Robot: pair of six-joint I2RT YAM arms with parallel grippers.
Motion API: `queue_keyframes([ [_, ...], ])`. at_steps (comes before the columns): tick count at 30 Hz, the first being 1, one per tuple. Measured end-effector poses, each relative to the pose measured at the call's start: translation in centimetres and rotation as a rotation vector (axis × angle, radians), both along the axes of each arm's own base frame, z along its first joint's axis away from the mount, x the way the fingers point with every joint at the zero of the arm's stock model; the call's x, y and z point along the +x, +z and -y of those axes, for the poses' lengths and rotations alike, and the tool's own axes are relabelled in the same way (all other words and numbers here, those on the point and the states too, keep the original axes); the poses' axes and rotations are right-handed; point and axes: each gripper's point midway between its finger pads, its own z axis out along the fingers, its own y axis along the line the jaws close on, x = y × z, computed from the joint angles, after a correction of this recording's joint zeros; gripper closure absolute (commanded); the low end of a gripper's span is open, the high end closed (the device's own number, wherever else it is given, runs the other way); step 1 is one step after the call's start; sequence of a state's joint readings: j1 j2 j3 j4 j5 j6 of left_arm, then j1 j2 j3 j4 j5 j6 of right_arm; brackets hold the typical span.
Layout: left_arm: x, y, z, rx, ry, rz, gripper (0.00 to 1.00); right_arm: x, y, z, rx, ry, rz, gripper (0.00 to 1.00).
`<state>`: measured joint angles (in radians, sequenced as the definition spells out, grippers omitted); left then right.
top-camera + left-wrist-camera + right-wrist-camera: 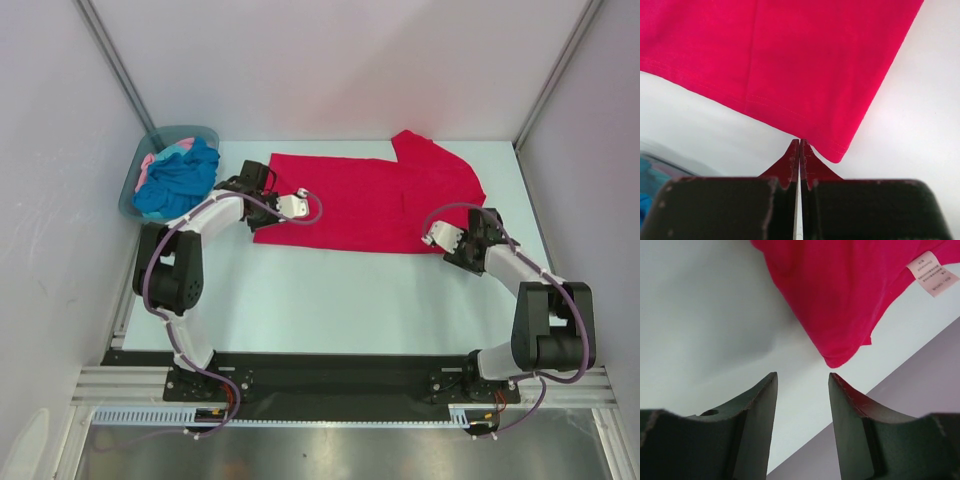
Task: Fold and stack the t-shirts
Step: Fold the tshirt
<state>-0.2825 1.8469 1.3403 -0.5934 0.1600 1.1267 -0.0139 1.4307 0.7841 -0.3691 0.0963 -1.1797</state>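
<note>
- A crimson-red t-shirt [370, 200] lies spread flat on the white table [330, 290], toward the back and roughly midway between the two arms. One part of it juts toward the rear at its right end.
- The left gripper [799, 143] is at the shirt's left edge. Its two fingers are pressed together with no gap between them, and their tips sit right at the stitched hem, just beside a corner of the cloth.
- From the left wrist view it is not clear whether the tips pinch any fabric or only touch the edge. The cloth lies flat and smooth in front of them.
- The right gripper [802, 376] is at the shirt's right end, with its jaws parted to a moderate gap and nothing between them.
- A rounded corner of the red cloth lies on the table just ahead of that gap — close to the fingertips, but apart from them.
- A small white label [932, 272] shows on the red cloth farther from the right gripper. The grey wall [920, 390] runs close alongside on that side.
- A grey-teal tub [133, 195] stands in the back left corner of the table, near the left gripper. It holds a crumpled turquoise-blue t-shirt [180, 185] with a pale pink t-shirt [157, 160] peeking out behind it — both well apart from the right gripper.
</note>
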Motion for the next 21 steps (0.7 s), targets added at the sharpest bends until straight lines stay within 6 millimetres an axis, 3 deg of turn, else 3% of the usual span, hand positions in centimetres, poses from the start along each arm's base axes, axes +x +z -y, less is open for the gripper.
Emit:
queue_keyframes([
  [5,0.3,0.3,0.0,0.000,0.002,0.011,1.00,0.6,-1.0,0.1,-0.038,0.057,0.040,0.50],
  [12,0.4,0.5,-0.2,0.012,0.008,0.019,0.99,3.0,-1.8,0.7,-0.071,0.082,0.092,0.50],
  [21,0.7,1.0,-0.4,0.019,0.013,0.033,1.00,3.1,-2.4,1.7,-0.092,0.094,0.078,0.52],
])
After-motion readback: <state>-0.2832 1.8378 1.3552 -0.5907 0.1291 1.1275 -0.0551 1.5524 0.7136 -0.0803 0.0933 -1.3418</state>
